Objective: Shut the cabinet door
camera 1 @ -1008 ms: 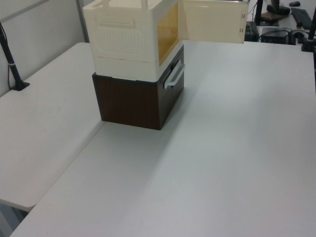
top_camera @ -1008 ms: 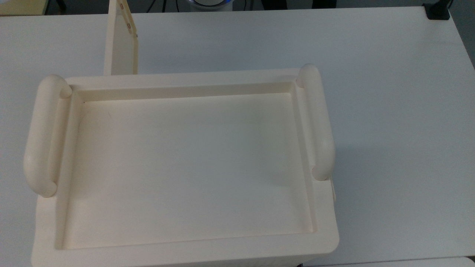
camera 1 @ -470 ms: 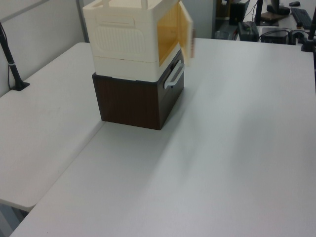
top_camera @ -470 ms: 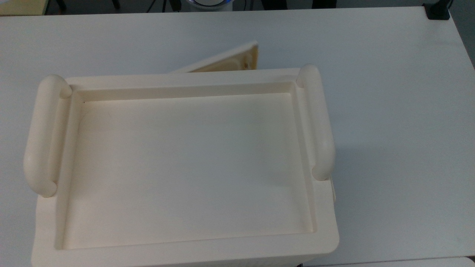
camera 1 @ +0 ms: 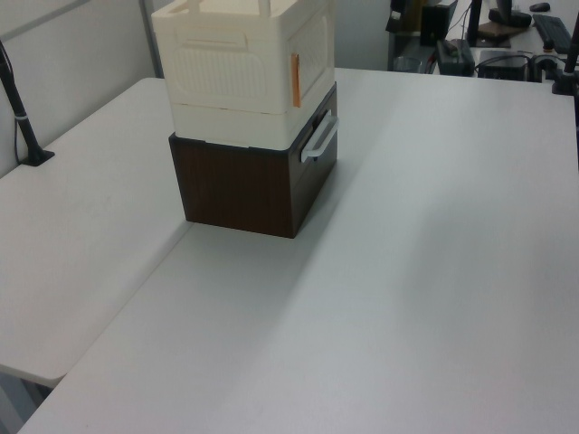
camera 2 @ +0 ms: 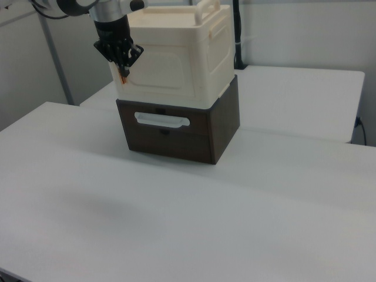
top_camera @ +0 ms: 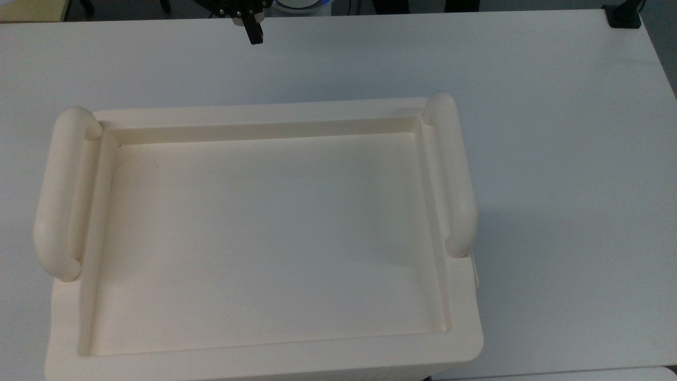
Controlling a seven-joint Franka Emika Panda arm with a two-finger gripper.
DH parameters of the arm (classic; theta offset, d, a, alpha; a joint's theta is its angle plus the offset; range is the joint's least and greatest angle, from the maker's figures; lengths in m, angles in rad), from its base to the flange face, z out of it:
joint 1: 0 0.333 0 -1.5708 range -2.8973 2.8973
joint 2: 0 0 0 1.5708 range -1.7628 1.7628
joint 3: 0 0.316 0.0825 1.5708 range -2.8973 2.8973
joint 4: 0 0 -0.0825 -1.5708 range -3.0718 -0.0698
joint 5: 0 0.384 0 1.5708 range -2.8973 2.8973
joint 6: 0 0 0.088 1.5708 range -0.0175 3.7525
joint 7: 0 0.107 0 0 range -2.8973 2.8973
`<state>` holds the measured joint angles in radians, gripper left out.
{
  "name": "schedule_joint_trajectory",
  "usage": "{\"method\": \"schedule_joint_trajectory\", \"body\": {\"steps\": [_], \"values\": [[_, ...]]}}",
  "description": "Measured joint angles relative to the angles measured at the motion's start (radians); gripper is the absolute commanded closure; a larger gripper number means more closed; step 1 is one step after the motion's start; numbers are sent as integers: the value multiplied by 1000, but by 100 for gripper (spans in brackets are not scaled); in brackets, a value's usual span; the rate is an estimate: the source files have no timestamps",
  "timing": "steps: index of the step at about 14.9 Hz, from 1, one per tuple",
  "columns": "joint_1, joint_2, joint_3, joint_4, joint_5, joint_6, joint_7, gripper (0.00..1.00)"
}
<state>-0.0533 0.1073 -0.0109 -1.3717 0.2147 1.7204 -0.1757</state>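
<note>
The cream cabinet [top_camera: 264, 112] has a recessed tray-like top and two rounded side handles. In the left view the cabinet [camera 1: 226, 63] has its cabinet door [camera 1: 313, 45] lying flush against the front, with an orange strip [camera 1: 295, 80] at one edge. In the right view the cabinet door [camera 2: 170, 67] also sits flat on the front face. My gripper [camera 2: 123, 71] hangs in front of the door's edge on the right view's left, fingers together on nothing. In the top view my gripper [top_camera: 256, 36] is beyond the cabinet's far edge.
The cabinet stands on a dark brown drawer unit [camera 2: 176, 141] with a white handle [camera 2: 161, 120]. White table [top_camera: 555, 159] spreads wide around it. A black clamp [top_camera: 624, 16] sits at the top view's far right corner; a black pole [camera 1: 23, 127] stands at the left view's left.
The door swung from wide open to flush against the cabinet front. My gripper has come into the top view at the far edge.
</note>
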Motion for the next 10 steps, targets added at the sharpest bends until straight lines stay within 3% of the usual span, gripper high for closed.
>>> {"method": "schedule_joint_trajectory", "body": {"steps": [3, 8, 10], "values": [[24, 25, 0, -8, -25, 14, 1, 100], [116, 78, 1, -97, -203, 19, 126, 97], [123, 77, 1, -131, -229, 18, 160, 92]]}}
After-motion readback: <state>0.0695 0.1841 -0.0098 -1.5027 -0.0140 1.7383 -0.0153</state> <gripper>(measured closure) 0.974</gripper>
